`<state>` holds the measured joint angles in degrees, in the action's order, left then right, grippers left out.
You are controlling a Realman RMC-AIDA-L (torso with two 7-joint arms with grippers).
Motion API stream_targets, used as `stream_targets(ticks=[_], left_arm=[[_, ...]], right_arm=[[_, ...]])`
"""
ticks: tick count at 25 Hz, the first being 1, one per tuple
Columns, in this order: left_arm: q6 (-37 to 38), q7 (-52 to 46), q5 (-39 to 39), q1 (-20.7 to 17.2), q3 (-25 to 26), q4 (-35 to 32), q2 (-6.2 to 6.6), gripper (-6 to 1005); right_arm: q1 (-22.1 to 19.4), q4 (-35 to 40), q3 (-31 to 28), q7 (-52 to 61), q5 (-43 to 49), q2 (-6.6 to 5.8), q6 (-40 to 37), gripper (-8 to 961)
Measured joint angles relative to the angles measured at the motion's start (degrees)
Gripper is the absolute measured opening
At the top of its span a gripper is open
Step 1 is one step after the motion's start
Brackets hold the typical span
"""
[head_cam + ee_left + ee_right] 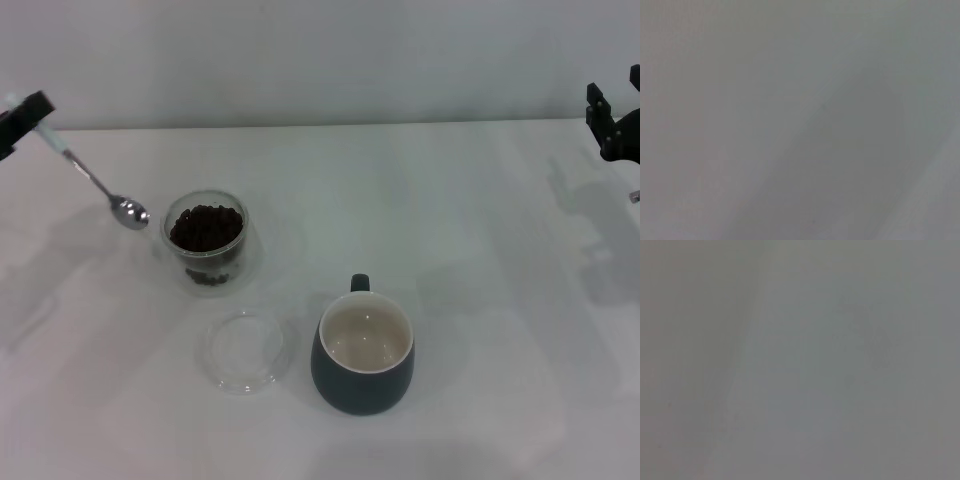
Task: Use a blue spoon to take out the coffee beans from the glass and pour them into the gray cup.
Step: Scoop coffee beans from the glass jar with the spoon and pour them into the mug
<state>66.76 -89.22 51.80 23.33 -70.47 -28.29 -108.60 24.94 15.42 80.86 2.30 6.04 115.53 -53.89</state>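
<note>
In the head view my left gripper (22, 112) is at the far left edge, shut on the pale handle of the blue spoon (95, 183). The spoon slants down to the right, its metal bowl just left of the glass (207, 240) and near its rim. The glass holds a heap of coffee beans (206, 226). The gray cup (363, 356) stands in front and to the right, its cream inside bare, handle pointing away. My right gripper (615, 125) is parked at the far right edge. Both wrist views show only plain grey surface.
A flat clear round glass dish (244, 350) lies on the white table (470, 220) between the glass and the cup, toward the front. A pale wall runs behind the table.
</note>
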Motion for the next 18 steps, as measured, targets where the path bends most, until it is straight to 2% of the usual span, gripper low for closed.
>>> stream_targets(ticks=[4, 12, 18], left_arm=[[-3.0, -0.2, 2.8, 2.7, 0.0, 0.2, 0.01, 137], [-8.4, -1.2, 6.9, 8.0, 0.0, 0.6, -1.17, 137], [-12.6, -3.8, 11.3, 12.6, -0.2, 2.8, -1.42, 136]], right_arm=[[0.1, -0.5, 0.0, 0.0, -0.1, 0.07, 0.0, 524], [0.2, -1.3, 0.1, 0.1, -0.2, 0.23, -0.1, 524], [0.2, -1.5, 0.7, 1.8, -0.1, 0.31, -0.8, 524]])
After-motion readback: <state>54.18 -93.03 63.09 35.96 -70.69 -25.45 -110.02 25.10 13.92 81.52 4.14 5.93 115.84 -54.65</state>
